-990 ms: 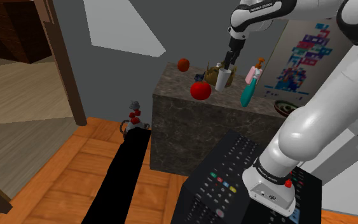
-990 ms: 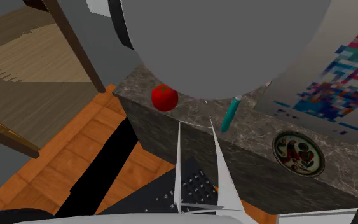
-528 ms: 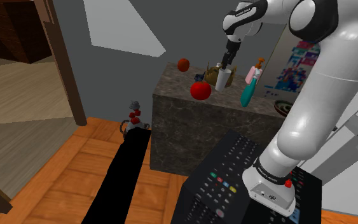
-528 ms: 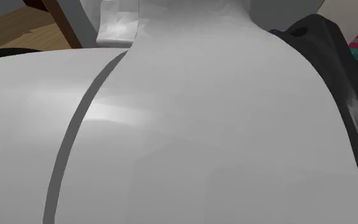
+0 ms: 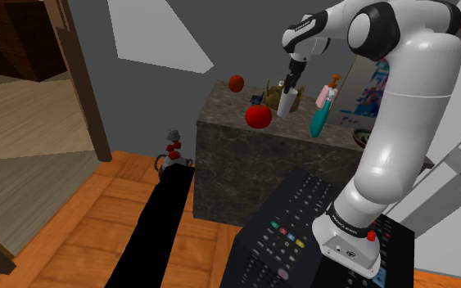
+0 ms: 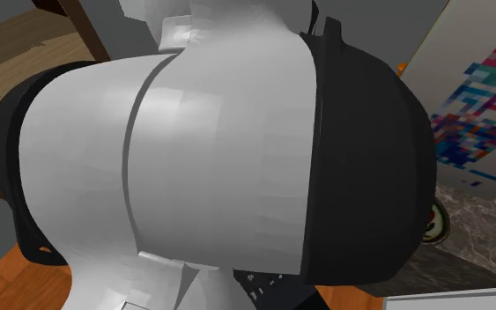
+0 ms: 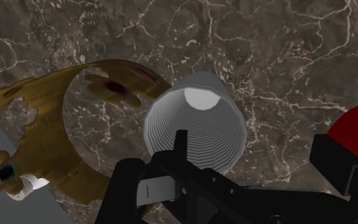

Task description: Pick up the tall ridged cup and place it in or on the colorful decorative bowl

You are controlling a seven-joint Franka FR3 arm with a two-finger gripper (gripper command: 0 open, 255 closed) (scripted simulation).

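The tall ridged cup (image 5: 286, 102) is pale grey and stands on the marble block (image 5: 228, 164), beside a brown-gold ring-shaped ornament (image 5: 296, 96). My black gripper (image 5: 289, 84) hangs just above the cup's rim, pointing down. In the wrist view I look down into the cup (image 7: 196, 130); it lies between my open fingers (image 7: 128, 186), nearer one of them, and they do not clasp it. The decorative bowl (image 5: 366, 137) sits at the block's far end toward the shoulder view's right. A sliver of the bowl (image 6: 437, 225) peeks past my arm.
A red tomato (image 5: 259, 116) stands in front of the cup and also beside my gripper (image 7: 355, 124). A small red-brown ball (image 5: 236, 83) and a teal spray bottle (image 5: 322, 113) share the block. The gold ornament (image 7: 50, 105) lies against the cup. My arm's links (image 6: 219, 150) block the second exterior view.
The upper arm links swung back and upright, now covering the second exterior view. The gripper shifted slightly toward the shoulder view's left over the cup and stayed open.
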